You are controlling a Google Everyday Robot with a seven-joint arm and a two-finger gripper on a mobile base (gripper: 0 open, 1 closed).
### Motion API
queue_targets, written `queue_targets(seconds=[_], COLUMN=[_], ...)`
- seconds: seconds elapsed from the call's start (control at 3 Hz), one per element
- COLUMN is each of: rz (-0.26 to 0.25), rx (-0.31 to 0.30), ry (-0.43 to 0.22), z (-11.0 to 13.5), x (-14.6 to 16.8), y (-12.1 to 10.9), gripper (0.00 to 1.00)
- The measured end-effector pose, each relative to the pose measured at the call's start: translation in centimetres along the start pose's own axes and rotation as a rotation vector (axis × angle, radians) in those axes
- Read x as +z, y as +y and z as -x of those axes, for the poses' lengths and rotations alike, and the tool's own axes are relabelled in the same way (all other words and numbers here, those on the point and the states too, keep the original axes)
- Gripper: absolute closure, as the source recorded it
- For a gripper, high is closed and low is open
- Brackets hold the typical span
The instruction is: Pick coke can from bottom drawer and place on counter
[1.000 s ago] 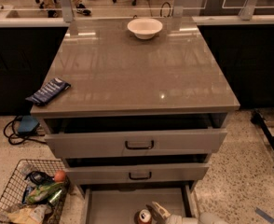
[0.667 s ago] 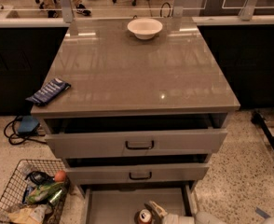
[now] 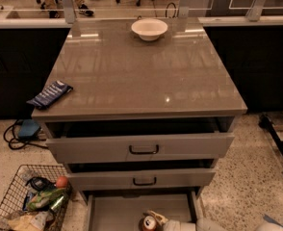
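Gripper (image 3: 157,219) reaches low into the bottom drawer (image 3: 122,210), against the coke can (image 3: 147,224) just to its left. The can seems upright, silver top showing. Whether the grip has closed cannot be told. The counter (image 3: 141,76) lies well above.

I see my gripper (image 3: 156,218) low at the bottom edge of view, pointing left. Its pale wrist (image 3: 180,225) sits just right of it, with the arm (image 3: 208,224) farther right.
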State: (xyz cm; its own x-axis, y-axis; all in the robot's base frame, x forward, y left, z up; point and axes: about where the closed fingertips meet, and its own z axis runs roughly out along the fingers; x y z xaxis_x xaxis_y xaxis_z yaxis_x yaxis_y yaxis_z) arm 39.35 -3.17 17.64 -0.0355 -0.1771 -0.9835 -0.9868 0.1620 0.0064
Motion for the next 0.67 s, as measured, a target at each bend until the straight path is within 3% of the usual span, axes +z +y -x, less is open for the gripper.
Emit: queue_targets(seconds=[0.33,0.67], rz=[0.003,0.006], rx=[0.002,0.003], ry=[-0.003,-0.005], z=[0.02,0.03], x=[0.18,0.37], y=[0.13,0.26], gripper=[0.49,0.73])
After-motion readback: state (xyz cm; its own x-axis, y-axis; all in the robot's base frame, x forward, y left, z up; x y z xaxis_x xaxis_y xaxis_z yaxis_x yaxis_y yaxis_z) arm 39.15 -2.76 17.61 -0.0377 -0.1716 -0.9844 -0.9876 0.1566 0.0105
